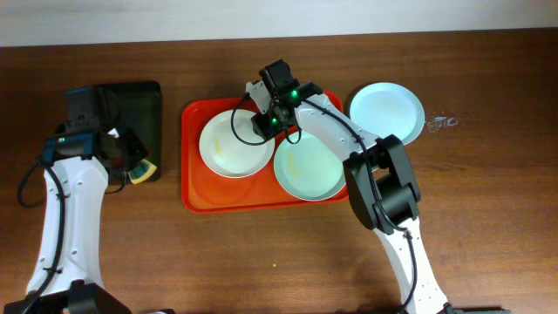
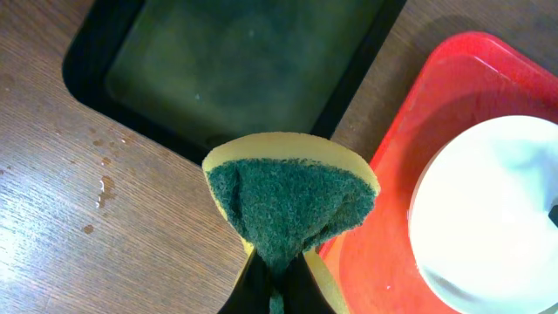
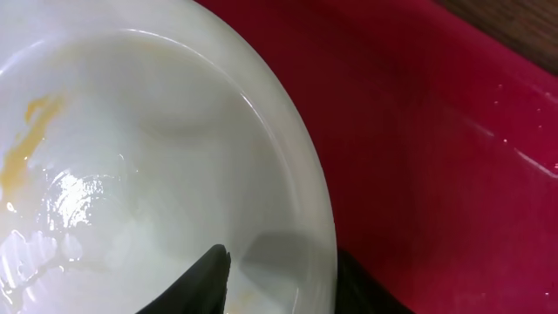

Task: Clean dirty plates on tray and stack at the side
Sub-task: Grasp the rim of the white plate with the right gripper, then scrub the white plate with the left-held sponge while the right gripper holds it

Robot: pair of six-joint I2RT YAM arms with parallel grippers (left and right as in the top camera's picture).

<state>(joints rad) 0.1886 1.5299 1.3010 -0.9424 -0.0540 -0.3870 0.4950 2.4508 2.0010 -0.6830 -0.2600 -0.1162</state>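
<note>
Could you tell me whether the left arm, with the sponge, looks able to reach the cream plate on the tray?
Probably yes. The cream plate lies at the tray's left end, nearest the left gripper holding the sponge; the right gripper straddles only its far rim, leaving the near side free.

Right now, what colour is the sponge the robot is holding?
The sponge is dark green with a yellow edge, clearest in the left wrist view.

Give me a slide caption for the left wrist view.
Left gripper pinches a folded green-and-yellow sponge between the black tray and the red tray holding a cream plate.
</note>
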